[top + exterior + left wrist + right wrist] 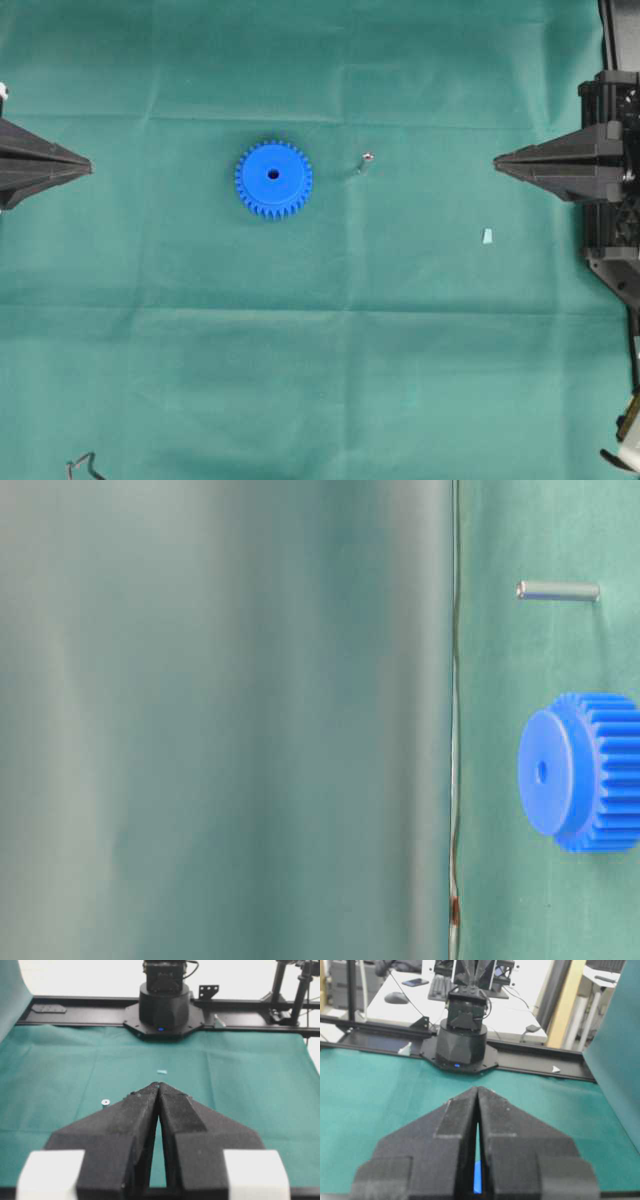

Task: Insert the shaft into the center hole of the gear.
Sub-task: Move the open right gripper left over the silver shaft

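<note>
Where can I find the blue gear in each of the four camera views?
Overhead: the blue gear lies left of centre on the green cloth.
Table-level: at the right edge, hub and centre hole facing left.
Left wrist: not in view; the left gripper hides that area.
Right wrist: only a blue sliver in the slit between the shut jaws.
Shared landmark: the shaft, beside the gear in both exterior views.

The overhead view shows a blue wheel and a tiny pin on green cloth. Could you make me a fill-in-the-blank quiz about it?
1. The gear has the colour ____.
2. In the overhead view the shaft stands to the ____ of the gear.
3. The left gripper and the right gripper both have their jaws ____.
4. The center hole has ____ in it.

Missing words: blue; right; shut; nothing
</note>
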Controlling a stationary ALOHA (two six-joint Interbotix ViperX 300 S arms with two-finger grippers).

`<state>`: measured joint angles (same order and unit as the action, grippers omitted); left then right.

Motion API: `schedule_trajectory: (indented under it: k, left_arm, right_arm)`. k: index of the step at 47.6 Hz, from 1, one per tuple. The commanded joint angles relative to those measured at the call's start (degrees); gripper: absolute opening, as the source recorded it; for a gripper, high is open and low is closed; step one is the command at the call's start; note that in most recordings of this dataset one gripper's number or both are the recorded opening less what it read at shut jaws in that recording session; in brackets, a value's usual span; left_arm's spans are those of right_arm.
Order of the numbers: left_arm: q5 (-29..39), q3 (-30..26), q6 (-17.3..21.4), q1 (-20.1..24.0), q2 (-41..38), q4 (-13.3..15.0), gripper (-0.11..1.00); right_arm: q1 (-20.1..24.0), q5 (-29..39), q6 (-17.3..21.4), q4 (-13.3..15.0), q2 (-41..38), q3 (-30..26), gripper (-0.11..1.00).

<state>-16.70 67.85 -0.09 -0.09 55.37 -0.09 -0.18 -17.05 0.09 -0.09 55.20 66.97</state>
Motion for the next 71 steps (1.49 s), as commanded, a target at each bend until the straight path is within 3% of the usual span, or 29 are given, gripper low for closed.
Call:
schedule_trajectory:
  k: [1,10,22,30,35,45,47,52,61,71]
  left_arm:
    - [0.9,-2.5,-0.7,0.3,-0.4,-0.7,0.0]
    - [2.3,-3.3,-0.7,0.3,-0.2,-0.8,0.0]
    - [3.3,-3.3,-1.1,0.3,-0.2,-0.8,0.0]
    - [3.3,-3.3,-1.2,0.3,-0.2,-0.8,0.0]
    - [3.3,-3.3,-1.2,0.3,-0.2,-0.8,0.0]
    - [3.2,-3.3,-1.2,0.3,-0.2,-0.9,0.0]
    - [3.1,-3.3,-1.1,0.3,-0.2,-0.9,0.0]
    - [3.1,-3.3,-1.1,0.3,-0.2,-0.9,0.0]
    - [3.1,-3.3,-1.1,0.3,-0.2,-0.9,0.0]
    - [3.2,-3.3,-1.1,0.3,-0.2,-0.9,0.0]
  right_arm:
    - [-0.4,0.4,-0.8,0.0,-0.4,-0.5,0.03]
    - [-3.3,4.7,-0.4,-0.1,-1.7,-1.9,0.03]
    - [-5.1,4.7,-0.4,-0.2,-3.2,-2.6,0.03]
    - [-7.1,4.6,-0.2,-1.7,-6.2,-3.0,0.05]
    - [-7.7,3.3,-0.2,-3.1,-9.1,-3.7,0.25]
    - [-8.0,-0.3,-0.2,-3.3,-16.1,-4.5,0.88]
    - [-8.3,-1.0,-0.2,-3.5,-17.6,-4.7,0.93]
    - [-9.0,-2.3,-0.2,-4.7,-22.4,-5.6,0.87]
    - [-10.3,-5.2,-0.2,-5.3,-31.6,-6.8,0.88]
    - [-11.2,-10.5,-0.2,-7.9,-40.3,-6.9,0.88]
